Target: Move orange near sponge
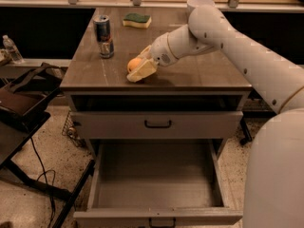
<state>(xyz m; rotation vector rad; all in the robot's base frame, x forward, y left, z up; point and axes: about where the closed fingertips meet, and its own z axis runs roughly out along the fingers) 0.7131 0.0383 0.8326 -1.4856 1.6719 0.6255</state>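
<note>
The orange sits near the front of the wooden table top, between the pale yellow pads of my gripper. The gripper reaches in from the right, low over the table, with its fingers closed around the fruit. The sponge, dark green on top and yellow below, lies at the back of the table, well behind the orange and apart from it.
A drink can stands left of the orange and the sponge. A white bowl is at the back right, partly behind my arm. The lower drawer hangs open below. A dark chair and cables are at the left.
</note>
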